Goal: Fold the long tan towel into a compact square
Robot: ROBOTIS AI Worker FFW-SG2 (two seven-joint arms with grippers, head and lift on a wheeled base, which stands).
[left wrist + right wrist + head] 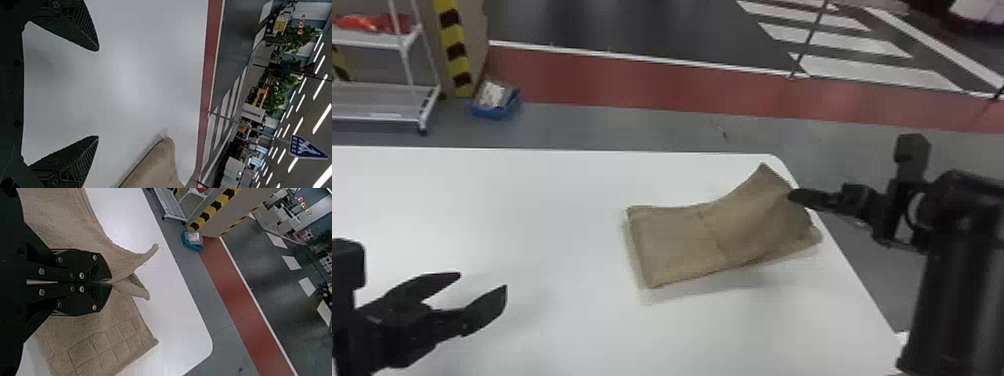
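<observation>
In the head view, the tan towel (682, 240) is seen right of centre, pinched by the right gripper (111, 282); at lower left, the left gripper (482, 280) is spread wide, empty. With support given at 1 spot only, layers could be skewed or dragged off the table (532, 200).

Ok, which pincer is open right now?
The left pincer, its fingers spread above the table; the right pincer is closed, pinching the towel.

The towel (682, 245) lies on the table (547, 220), far right.
</observation>
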